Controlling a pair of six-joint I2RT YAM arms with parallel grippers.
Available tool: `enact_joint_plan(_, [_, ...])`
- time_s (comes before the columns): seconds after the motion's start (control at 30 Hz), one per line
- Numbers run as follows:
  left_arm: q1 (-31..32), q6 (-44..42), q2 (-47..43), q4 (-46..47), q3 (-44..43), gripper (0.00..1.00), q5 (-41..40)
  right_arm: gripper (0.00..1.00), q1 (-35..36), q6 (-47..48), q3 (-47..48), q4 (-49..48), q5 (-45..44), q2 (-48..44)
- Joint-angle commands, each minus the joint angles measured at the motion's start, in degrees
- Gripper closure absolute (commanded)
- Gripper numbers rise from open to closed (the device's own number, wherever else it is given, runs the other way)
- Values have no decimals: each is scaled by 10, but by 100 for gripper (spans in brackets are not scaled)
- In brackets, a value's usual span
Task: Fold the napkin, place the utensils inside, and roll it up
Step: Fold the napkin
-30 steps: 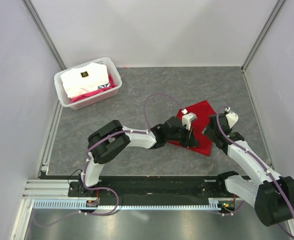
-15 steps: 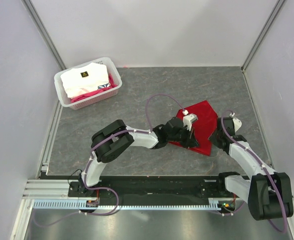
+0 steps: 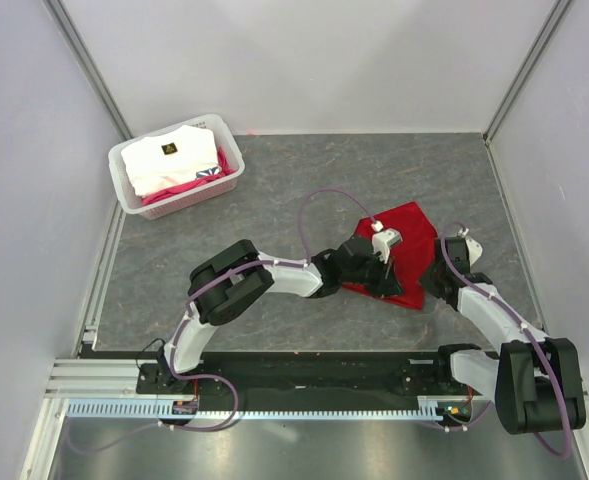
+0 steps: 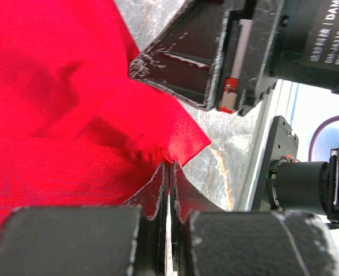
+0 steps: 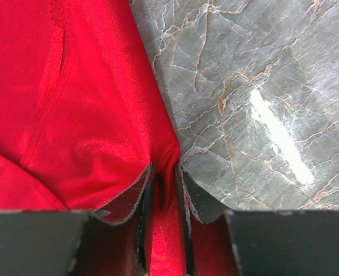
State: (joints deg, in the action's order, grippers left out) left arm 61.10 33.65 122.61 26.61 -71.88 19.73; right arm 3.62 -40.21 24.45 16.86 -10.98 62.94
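Only at the fold stage; left gripper (image 4: 168, 172) and right gripper (image 5: 164, 172) both have jaws pinched on the napkin (image 3: 414, 228) edge; spoon and rolling not done yet

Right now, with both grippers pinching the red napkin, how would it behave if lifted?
Probably floppy: the napkin creases and bunches where the right gripper pinches it. Likely light, since the left gripper holds it by a thin hem. Its sheen hints it could slip between fingers.
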Motion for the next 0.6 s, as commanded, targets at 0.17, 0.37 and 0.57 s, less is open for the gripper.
enact_joint_plan(0.17, [24,-24,18,-2,-45,98,8,74,-3,6,-19,-3,4,-11])
enact_joint_plan(0.37, [31,-24,32,-11,-60,98,1,74,-3,7,-19,-3,6,-13])
enact_joint_plan(0.57, [31,-24,46,-18,-74,98,1,74,-4,8,-20,-3,7,-15])
